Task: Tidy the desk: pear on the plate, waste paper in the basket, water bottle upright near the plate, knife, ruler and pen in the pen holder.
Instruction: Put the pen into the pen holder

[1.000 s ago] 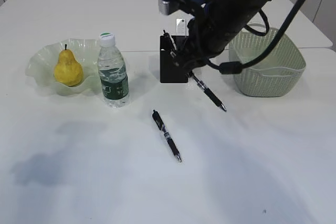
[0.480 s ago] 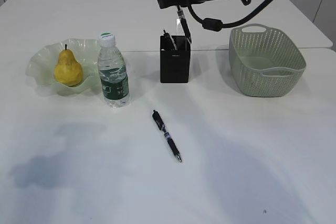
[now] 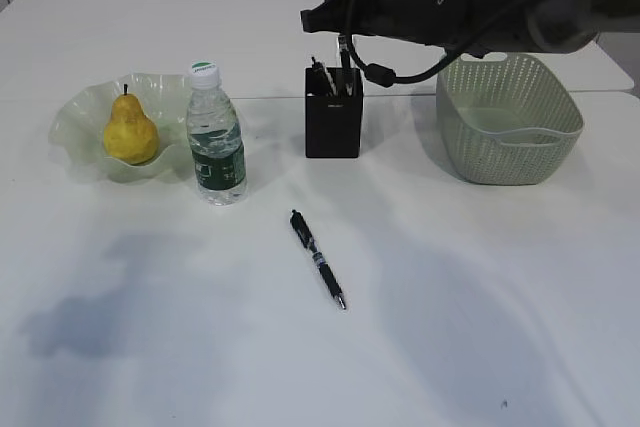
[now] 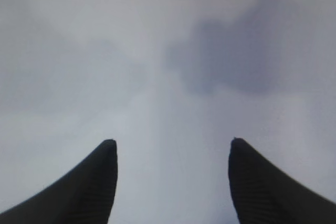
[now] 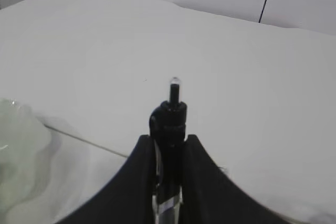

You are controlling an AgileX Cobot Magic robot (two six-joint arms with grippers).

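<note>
The pen in the grip (image 5: pixel 169 124) is the thing in play: the right gripper (image 5: pixel 169 182) is clenched on its barrel, clicker end showing above the fingertips in the wrist view. A second ago this pen hung at a slant in front of the pen holder (image 3: pixel 333 125), tip pointing down toward five o'clock; half a second ago the arm had lifted it clear and upright above the holder. Now, in the exterior view, it stands nearly vertical over the holder's opening, its lower end at or just inside the rim; whether it has touched bottom I cannot tell. My judgement is that the insertion is lined up and only the lowering and release remain.

Out from the holder: a second pen (image 3: pixel 318 258) lies flat on the desk (image 3: pixel 480 327) at six o'clock of it, unmoved across all three moments and yet to be collected. At nine o'clock stands the water bottle (image 3: pixel 215 137), upright, just beside the plate (image 3: pixel 75 117), which carries the pear (image 3: pixel 130 132). The basket (image 3: pixel 508 122) sits at three o'clock; its contents are not visible. The left gripper (image 4: pixel 170 182) hangs over bare tabletop, jaws apart and empty.
</note>
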